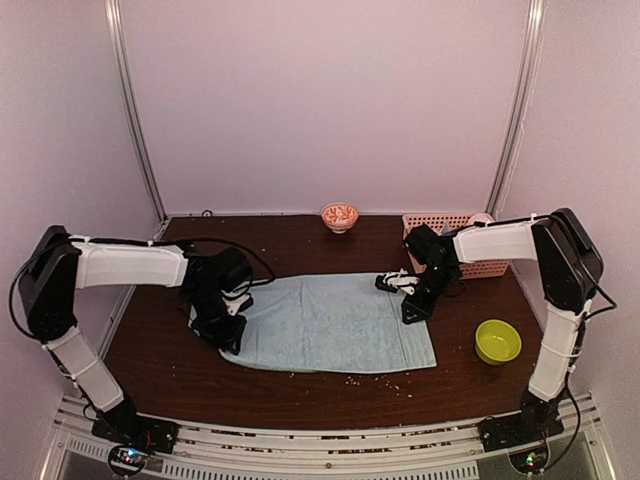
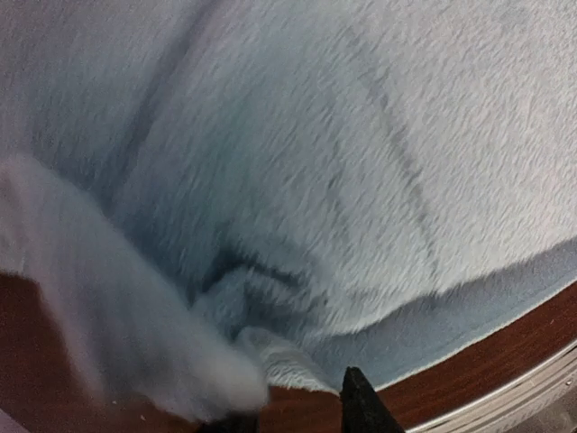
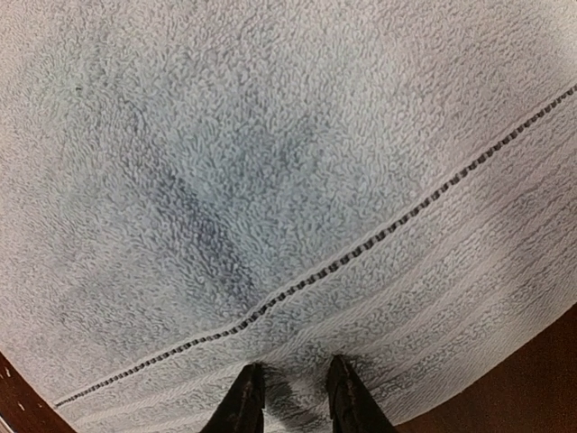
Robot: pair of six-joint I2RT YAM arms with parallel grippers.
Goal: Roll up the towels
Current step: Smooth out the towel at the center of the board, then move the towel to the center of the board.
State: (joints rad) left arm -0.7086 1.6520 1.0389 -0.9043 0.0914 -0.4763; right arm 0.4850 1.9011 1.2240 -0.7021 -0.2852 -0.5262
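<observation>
Nearest you, the plain light-blue towel (image 1: 330, 325) lies spread flat across the middle of the table (image 1: 150, 360), long side running left to right, so it can be rolled from one short end.

Your left gripper (image 2: 293, 410) is down at the left short edge, where the cloth is bunched and a flap stands up off the wood. That looks like a loose fold, not a roll. The wrist picture is blurred, though, so I cannot tell whether the jaws have closed on the bunch or only straddle it.

Your right gripper (image 3: 293, 397) is on the hem of the opposite end, jaws a little apart and tips pressed into the pile. It's likely pinning that end so the towel won't slide.

The lime-green bowl (image 1: 497, 342) stands apart to the right. Further back are the pink basket (image 1: 480, 265) and a small patterned bowl (image 1: 340, 216).
</observation>
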